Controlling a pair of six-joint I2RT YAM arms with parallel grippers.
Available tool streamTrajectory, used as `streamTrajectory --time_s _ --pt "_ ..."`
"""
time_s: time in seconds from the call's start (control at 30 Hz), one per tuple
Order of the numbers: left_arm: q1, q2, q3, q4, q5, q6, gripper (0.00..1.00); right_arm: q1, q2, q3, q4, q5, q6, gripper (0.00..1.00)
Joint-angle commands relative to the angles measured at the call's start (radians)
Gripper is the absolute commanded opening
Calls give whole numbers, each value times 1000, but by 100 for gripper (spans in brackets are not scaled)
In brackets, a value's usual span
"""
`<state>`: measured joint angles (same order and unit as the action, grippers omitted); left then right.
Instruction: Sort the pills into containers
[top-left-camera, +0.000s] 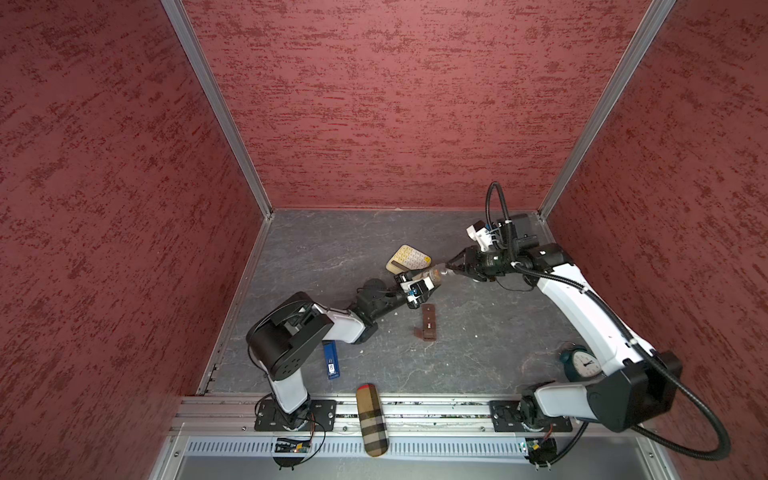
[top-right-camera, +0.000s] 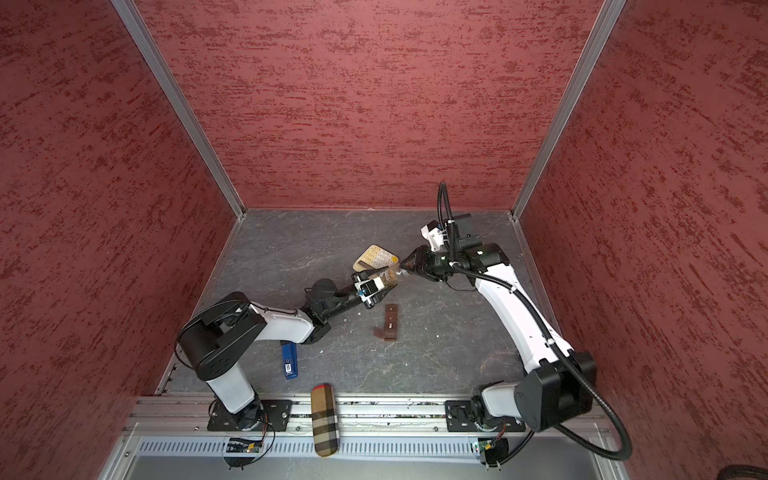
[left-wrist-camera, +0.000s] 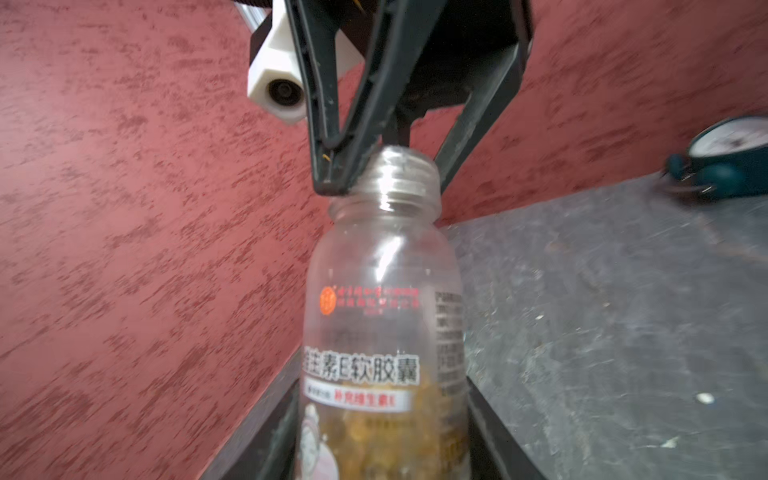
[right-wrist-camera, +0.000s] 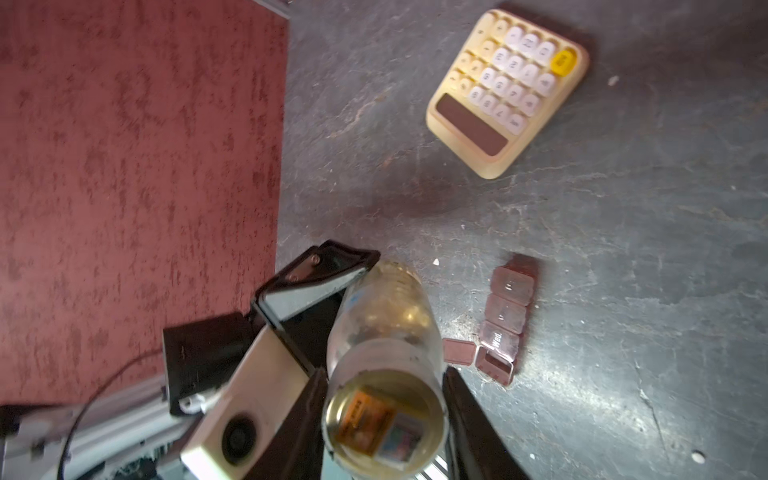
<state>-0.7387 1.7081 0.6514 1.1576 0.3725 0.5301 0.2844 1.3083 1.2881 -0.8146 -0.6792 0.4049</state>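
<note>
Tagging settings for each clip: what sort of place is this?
Probably a lab robot test cell, not a home: red textured panel walls on aluminium frame posts, two white-and-black robot arms bolted to a metal rail.

Left arm stretches low from its base toward two o'clock, left end effector (top-left-camera: 424, 278) clamped around a bottle (left-wrist-camera: 382, 291). Right arm arches up, wrist bent toward nine o'clock, right end effector (top-left-camera: 451, 268) pinching the bottle's neck.
</note>
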Motion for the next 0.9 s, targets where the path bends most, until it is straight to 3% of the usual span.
streamTrajectory --time_s 0.0,0.13,0.3,0.73,0.87 --pt "59 -52 -7 -81 191 -167 0 2 -110 -32 -48 -52 -269 22" --pt "84 -83 -7 -123 302 -206 0 17 -108 -15 -158 -1 -390 28" --pt "96 -92 -13 -127 322 -212 0 33 -100 0 -223 55 -446 34" --pt "86 -60 -13 -123 299 -190 0 32 -120 5 -143 46 -387 52" --pt "84 -53 -12 -123 295 -185 0 31 -127 5 -111 48 -364 62"
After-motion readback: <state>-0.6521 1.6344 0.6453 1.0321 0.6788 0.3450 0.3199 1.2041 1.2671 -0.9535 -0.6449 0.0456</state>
